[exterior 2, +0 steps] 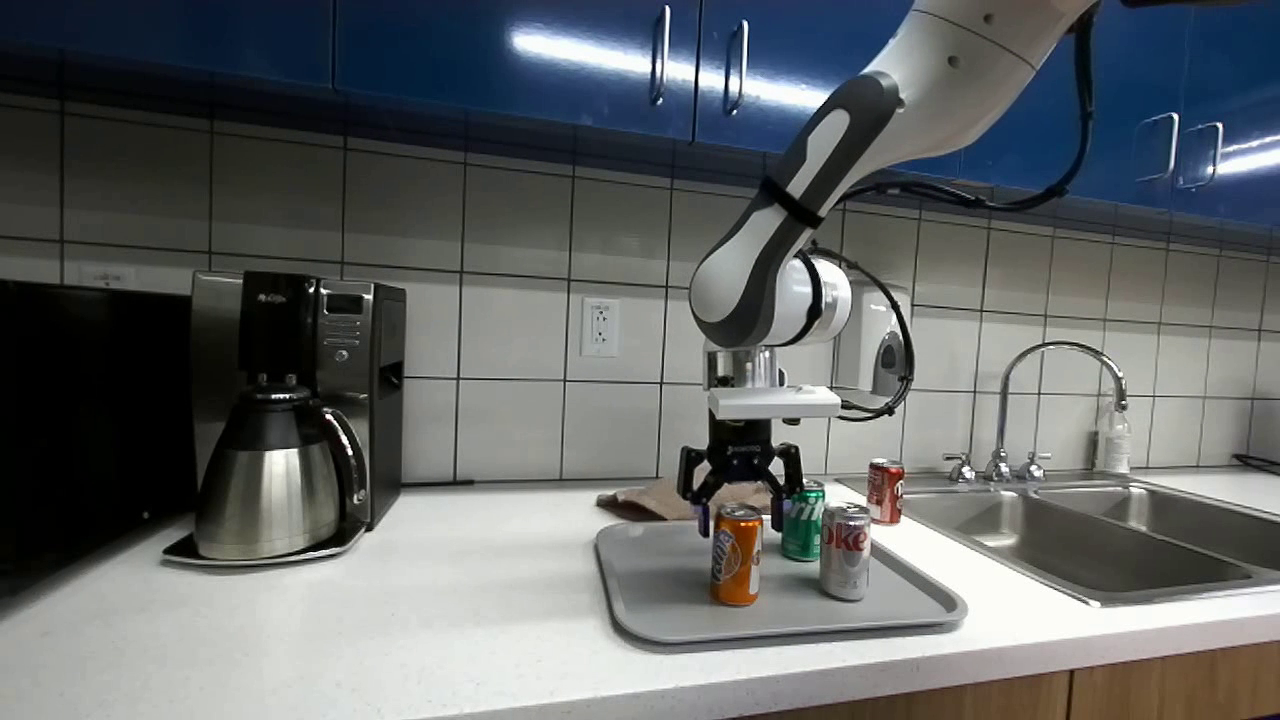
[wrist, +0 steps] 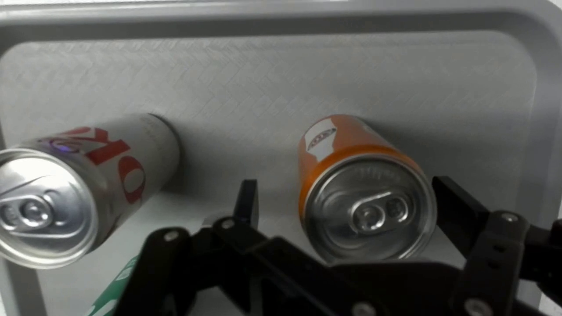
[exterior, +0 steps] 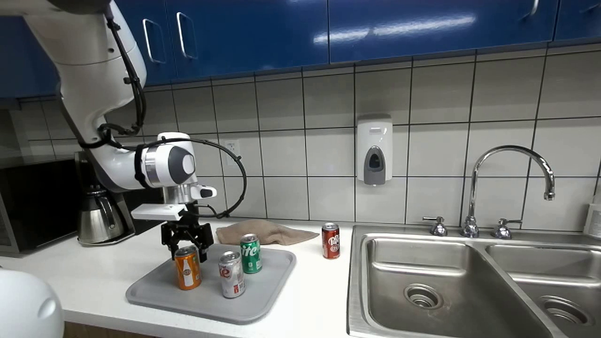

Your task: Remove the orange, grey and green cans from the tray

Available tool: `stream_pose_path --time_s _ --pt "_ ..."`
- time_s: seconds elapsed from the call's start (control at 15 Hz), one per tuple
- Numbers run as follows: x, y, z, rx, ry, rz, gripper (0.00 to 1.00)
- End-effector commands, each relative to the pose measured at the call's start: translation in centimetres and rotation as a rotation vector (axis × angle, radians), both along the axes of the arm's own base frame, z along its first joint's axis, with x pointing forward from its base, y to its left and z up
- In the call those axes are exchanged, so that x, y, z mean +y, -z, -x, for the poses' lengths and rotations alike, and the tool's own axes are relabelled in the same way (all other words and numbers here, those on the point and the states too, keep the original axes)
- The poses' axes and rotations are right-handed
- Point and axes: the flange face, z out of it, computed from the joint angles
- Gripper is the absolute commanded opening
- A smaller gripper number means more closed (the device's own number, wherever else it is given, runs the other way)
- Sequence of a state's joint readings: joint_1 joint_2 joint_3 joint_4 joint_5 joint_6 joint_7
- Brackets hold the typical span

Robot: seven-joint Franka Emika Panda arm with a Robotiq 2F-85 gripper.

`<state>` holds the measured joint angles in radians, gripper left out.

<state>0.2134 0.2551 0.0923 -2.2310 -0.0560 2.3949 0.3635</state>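
Can, orange (wrist: pixel 366 188): one, upright on the tray (exterior: pixel 265 291). In the wrist view it shows between the fingers (wrist: pixel 456 210) of the tool (exterior 2: pixel 740 518), which stand spread and pinch nothing; how far down they reach beside it cannot be told. Probable fault: it stands off-centre, just beside one finger, so closing may slide or topple it before the far finger meets it; descent may clip its rim. Can, silver-grey (exterior 2: pixel 845 552): one, upright, same tray, apart from the orange. Can, green (exterior: pixel 251 254): one, upright, same tray, behind the silver-grey in both exterior views; a sideways move of the spread tool could knock either. Can, red (exterior: pixel 330 241): one, upright on the bench (exterior 2: pixel 450 600), off the tray; not for removal. Cloth, brown (exterior: pixel 270 231): one, rumpled, behind the tray.
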Motion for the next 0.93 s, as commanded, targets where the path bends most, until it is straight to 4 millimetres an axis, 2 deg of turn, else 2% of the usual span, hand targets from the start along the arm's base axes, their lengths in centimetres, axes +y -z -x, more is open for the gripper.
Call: stream_pose_path --time_s 0.0,0.87 --pt "-0.46 -0.34 0.91 -0.007 0.012 -0.013 1.00" --pt "-0.01 0.50 1.41 -0.021 0.036 -0.046 1.00"
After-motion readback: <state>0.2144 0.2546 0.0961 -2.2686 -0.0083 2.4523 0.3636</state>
